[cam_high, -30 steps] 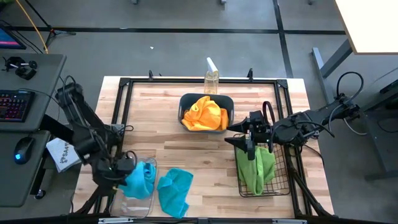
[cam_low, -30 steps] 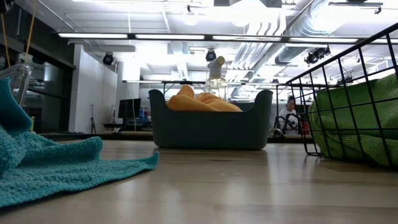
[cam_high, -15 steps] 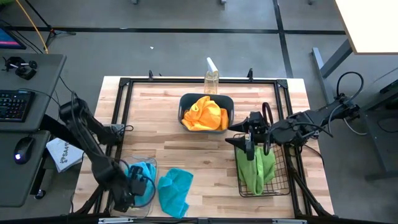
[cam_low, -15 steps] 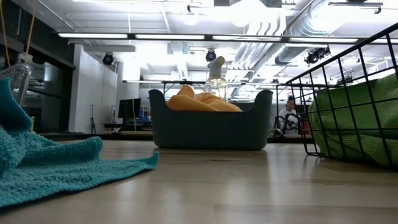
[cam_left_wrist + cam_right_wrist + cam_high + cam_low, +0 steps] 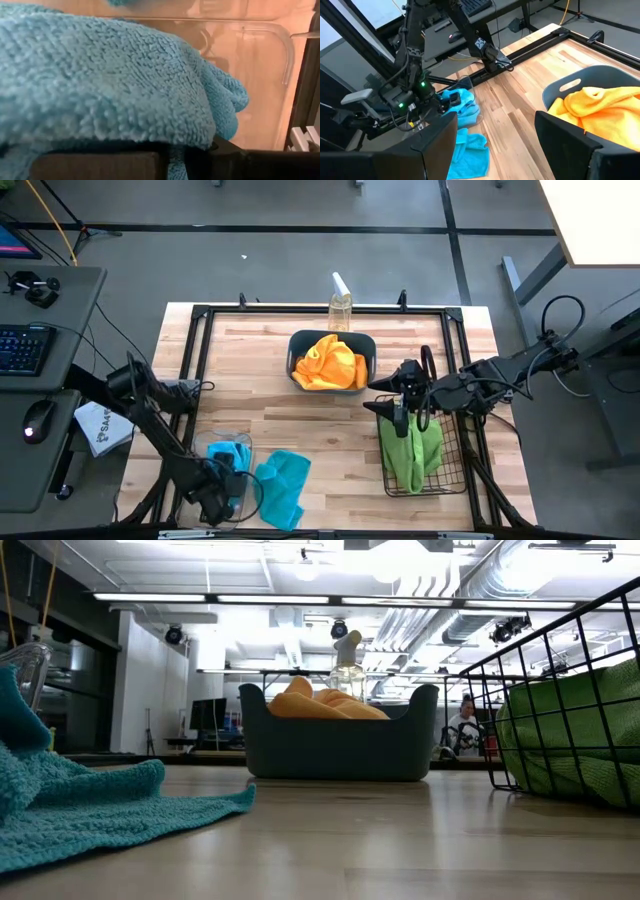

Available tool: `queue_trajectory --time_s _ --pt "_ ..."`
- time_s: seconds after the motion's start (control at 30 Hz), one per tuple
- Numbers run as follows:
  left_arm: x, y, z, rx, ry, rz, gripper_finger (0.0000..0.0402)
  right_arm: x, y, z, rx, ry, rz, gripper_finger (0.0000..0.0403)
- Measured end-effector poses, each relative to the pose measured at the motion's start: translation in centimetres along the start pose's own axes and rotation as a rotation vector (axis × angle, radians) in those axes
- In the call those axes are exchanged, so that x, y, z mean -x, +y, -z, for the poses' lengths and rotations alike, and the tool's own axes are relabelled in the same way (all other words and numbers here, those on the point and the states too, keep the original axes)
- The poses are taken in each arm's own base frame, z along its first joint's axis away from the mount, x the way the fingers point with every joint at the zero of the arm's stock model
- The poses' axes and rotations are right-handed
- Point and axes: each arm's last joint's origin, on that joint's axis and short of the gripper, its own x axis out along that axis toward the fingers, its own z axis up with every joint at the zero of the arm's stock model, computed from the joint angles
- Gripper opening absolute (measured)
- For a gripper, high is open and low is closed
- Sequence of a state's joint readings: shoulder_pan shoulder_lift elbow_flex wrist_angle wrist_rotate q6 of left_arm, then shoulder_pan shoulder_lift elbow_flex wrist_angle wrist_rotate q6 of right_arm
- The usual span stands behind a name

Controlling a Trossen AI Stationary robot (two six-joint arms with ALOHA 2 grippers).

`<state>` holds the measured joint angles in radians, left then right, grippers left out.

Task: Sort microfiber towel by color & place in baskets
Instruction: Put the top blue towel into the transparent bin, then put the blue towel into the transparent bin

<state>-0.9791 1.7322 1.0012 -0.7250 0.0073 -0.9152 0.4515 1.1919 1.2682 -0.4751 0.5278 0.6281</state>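
My left gripper (image 5: 218,488) is down inside the clear bin (image 5: 200,442) at the table's near-left corner, shut on the blue towel (image 5: 228,452). That towel fills the left wrist view (image 5: 110,75), with the bin's wall (image 5: 280,55) behind it. A second teal towel (image 5: 280,485) lies flat on the table beside the bin. Orange towels sit in the dark teal tub (image 5: 297,340). A green towel (image 5: 410,445) lies in the black wire basket (image 5: 450,465). My right gripper (image 5: 403,402) hangs open above that basket's far end. My left gripper has a fold of the blue towel (image 5: 176,160) pinched between its two fingers. The rest of the cloth heaps slack over the fingers and lies in the clear bin. How many layers are caught, I cannot tell.
A clear spray bottle (image 5: 340,305) stands behind the tub at the table's far edge. A black frame runs around the tabletop. Bare wood lies between the tub, the wire basket and the loose teal towel (image 5: 100,810).
My left gripper has moved toward the table's near edge and down into the clear bin, carrying the blue towel. The towel hung above the bin a second ago and now lies inside it.
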Motion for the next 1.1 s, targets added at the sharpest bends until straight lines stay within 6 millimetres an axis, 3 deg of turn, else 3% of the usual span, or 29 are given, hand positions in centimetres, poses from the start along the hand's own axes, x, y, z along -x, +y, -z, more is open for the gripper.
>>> queue_trajectory --time_s 0.27,0.57,0.77,0.93,1.1 --pt "2.1 1.2 -0.5 0.070 0.003 0.051 0.0095 0.0 -0.1 0.1 0.007 0.010 0.008 0.0264" --pt "8.8 3.6 0.3 0.181 -0.056 0.259 0.0198 0.0 -0.1 0.1 0.012 0.010 0.008 0.0264" --pt "12.9 6.0 0.5 0.316 -0.164 0.395 0.0231 0.0 -0.1 0.1 0.030 0.010 0.008 0.0264" --pt "15.2 7.9 -2.3 0.390 -0.377 0.332 0.0231 0.0 -0.1 0.1 0.034 0.010 0.008 0.0264" --pt "15.0 8.1 -7.2 0.200 -0.413 0.205 0.0230 0.0 -0.1 0.1 0.034 0.011 0.008 0.0264"
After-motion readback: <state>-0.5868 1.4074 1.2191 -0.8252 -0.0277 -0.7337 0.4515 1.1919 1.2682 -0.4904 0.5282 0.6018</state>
